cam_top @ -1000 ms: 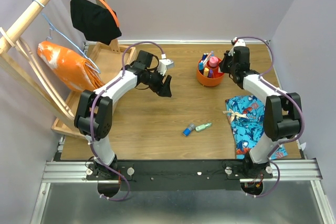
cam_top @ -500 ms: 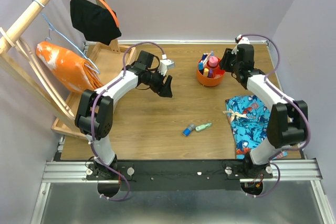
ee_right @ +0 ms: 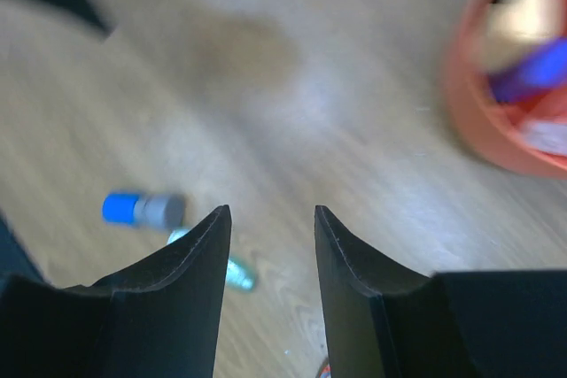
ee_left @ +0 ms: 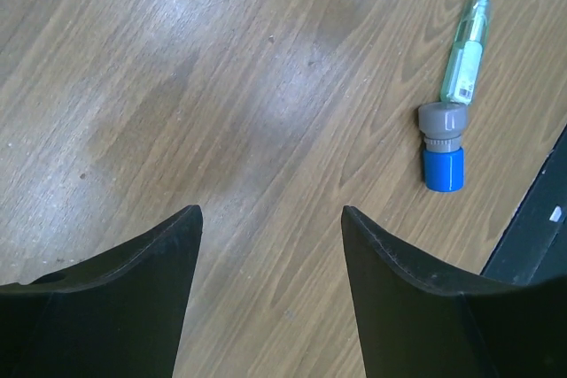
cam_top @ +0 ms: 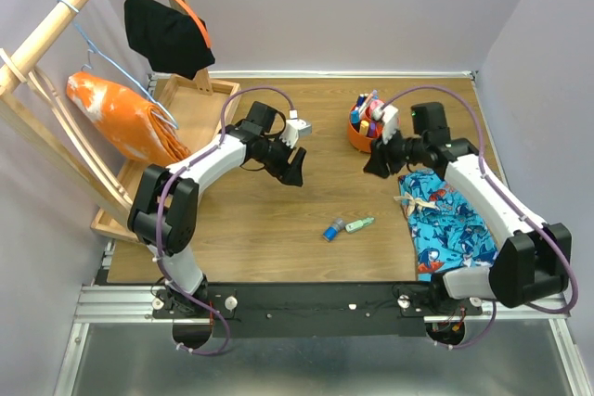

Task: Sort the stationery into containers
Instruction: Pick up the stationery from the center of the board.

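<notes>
Grippers both empty, left gripper (ee_left: 268,217) wide open (right gripper (ee_right: 270,212) half open), orange pot (ee_right: 478,130) near the latter.

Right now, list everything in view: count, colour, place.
pot: one, orange-red, right of centre at back of table
stationery: several, blue, red, pink, white, standing in the pot; count unclear
marker: one, grey with blue cap, lying near table centre
pen: one, pale green, right beside the marker
cloth: one, blue patterned, right edge
tray: one, light wood, far left
rack: one, wooden, left
black garment: one, hanging on rack
orange-and-white garment: one, hanging on rack
table: one, brown wood
left gripper: black, open, empty
right gripper: black, open, empty, near pot
</notes>
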Robot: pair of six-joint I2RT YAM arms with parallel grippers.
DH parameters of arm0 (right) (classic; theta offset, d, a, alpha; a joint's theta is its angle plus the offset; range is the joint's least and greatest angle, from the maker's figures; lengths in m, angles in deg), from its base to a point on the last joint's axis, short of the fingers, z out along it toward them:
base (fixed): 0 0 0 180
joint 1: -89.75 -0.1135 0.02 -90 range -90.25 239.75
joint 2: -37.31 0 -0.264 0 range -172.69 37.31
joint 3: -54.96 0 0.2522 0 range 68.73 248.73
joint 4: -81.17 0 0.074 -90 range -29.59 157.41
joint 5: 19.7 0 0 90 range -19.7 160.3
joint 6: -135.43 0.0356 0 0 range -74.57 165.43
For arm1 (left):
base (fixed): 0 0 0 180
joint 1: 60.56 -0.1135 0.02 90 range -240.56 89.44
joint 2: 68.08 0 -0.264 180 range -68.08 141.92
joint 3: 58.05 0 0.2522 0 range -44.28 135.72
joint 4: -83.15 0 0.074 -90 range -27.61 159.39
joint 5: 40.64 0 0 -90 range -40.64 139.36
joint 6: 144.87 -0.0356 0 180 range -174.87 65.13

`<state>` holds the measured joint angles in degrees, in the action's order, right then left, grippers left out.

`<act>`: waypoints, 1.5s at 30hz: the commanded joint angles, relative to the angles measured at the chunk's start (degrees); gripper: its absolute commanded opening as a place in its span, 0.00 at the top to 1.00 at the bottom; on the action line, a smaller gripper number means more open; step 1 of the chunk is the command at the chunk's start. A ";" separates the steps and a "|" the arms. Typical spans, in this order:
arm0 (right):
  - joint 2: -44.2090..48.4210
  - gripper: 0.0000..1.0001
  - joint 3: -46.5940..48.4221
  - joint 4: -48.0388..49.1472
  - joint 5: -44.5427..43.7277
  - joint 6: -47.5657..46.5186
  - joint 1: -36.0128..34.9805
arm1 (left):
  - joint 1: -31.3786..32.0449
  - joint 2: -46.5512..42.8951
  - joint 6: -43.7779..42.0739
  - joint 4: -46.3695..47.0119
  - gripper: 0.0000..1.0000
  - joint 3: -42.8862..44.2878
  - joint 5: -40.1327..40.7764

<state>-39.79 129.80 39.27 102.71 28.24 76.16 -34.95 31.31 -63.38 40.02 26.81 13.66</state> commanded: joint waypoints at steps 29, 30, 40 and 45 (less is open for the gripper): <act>-7.63 0.51 -11.77 -14.31 -12.09 -48.11 -22.36 | 0.93 -6.31 -2.65 -0.43 0.25 -3.77 4.51; -6.93 0.51 -11.86 -14.22 -12.54 -47.16 -22.45 | 1.63 -7.01 -2.39 0.18 0.25 -3.77 4.59; 10.90 0.50 -4.66 -5.72 -10.50 -13.69 -7.89 | 18.51 0.61 -0.98 -2.88 0.27 6.85 15.12; 18.46 0.45 -4.48 4.75 -31.14 3.79 -4.61 | 25.79 8.69 -1.42 -7.36 0.28 17.93 18.30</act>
<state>-26.09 124.25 33.37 88.41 11.82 70.24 -14.23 33.98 -64.08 37.66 37.32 26.80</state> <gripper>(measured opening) 0.536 0.732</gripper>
